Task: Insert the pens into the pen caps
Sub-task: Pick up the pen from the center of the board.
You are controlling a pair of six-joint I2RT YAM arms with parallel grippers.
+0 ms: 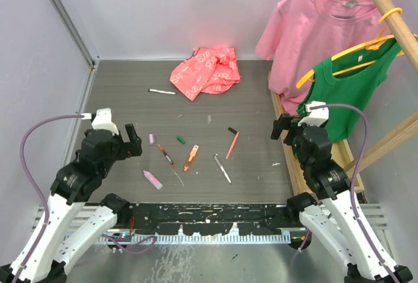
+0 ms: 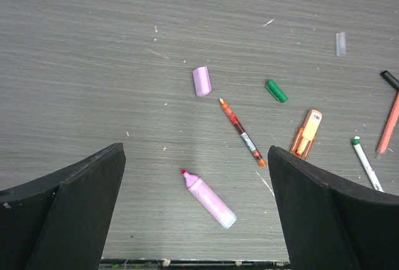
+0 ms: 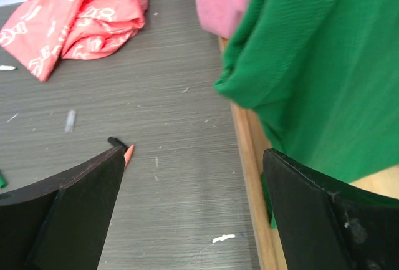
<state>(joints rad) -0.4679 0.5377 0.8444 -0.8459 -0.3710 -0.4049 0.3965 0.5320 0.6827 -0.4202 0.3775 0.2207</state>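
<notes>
My left gripper (image 1: 132, 142) is open and empty above the table's left side. In the left wrist view a pink highlighter (image 2: 209, 199) lies between its fingers (image 2: 81, 201). Beyond are a lilac cap (image 2: 201, 81), a green cap (image 2: 276, 91), a dark red pen (image 2: 242, 133) and a short orange pen (image 2: 307, 134). Further right lie a white marker (image 2: 366, 164), a salmon pen (image 2: 389, 123) and a black cap (image 2: 390, 80). A second white marker (image 1: 161, 91) lies further back. My right gripper (image 1: 282, 128) is open and empty by the wooden rail; its view shows the black cap (image 3: 116, 142) and the salmon pen's tip (image 3: 128, 154).
A red patterned cloth (image 1: 206, 70) lies at the back. A wooden rack (image 3: 249, 158) runs along the right edge, with a pink shirt (image 1: 304, 28) and a green shirt (image 3: 324, 64) hanging over it. Small white scraps (image 3: 224, 239) dot the table.
</notes>
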